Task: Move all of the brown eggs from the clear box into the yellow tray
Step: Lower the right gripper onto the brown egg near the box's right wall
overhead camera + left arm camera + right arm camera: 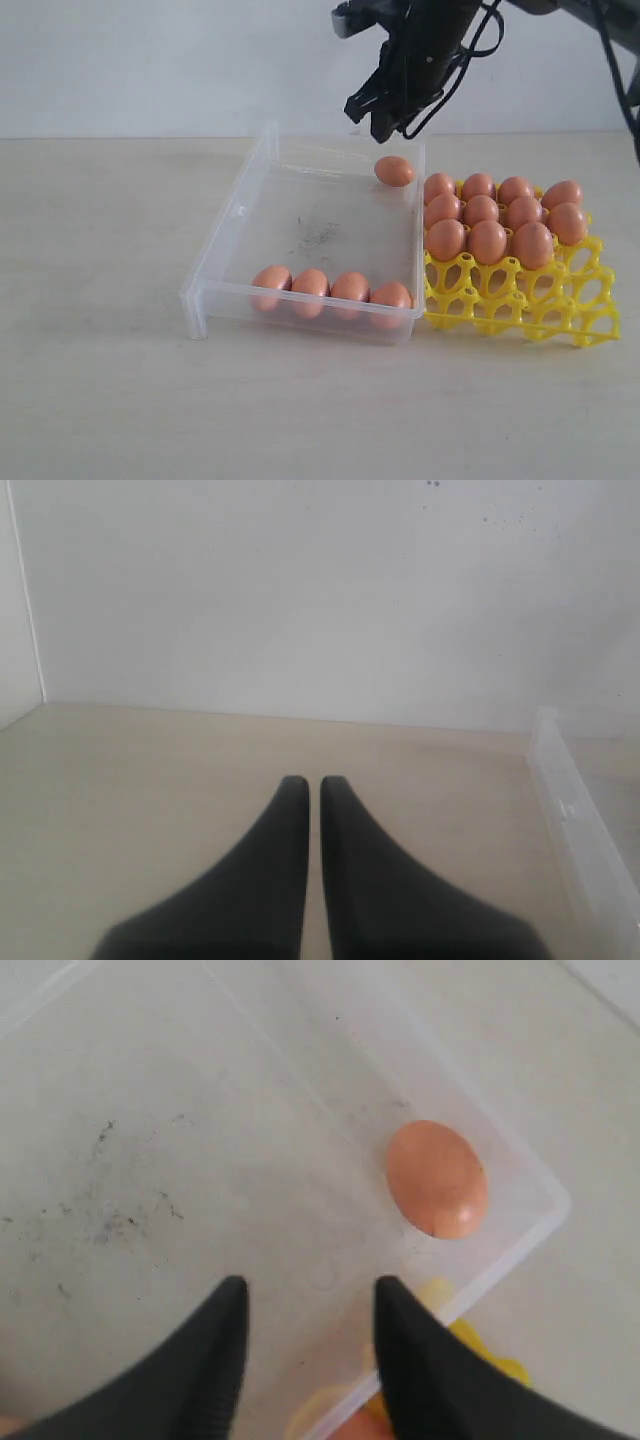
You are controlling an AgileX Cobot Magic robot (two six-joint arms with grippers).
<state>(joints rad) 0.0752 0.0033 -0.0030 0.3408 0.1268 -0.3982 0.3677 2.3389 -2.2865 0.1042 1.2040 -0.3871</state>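
The clear box (pixel 235 215) sits mid-table. Four brown eggs (pixel 330 289) line its near wall, and one more egg (pixel 394 171) lies in its far right corner. To its right stands the yellow tray (pixel 560 310), whose far cups hold several eggs (pixel 487 242) while its near cups are bare. My right gripper (pixel 383 122) hangs above that far right corner, open, with nothing between its fingers. In the right wrist view the gripper (pixel 310 1295) is over the box floor, and the corner egg (pixel 437 1178) lies a little ahead of it, untouched. My left gripper (pixel 312 780) is shut and empty over bare table.
Dark scuff marks (pixel 318 235) spot the box floor. A side wall of the clear box (pixel 580 820) shows at the edge of the left wrist view. A white wall (pixel 150 60) backs the table. Black cables (pixel 480 45) hang from the right arm.
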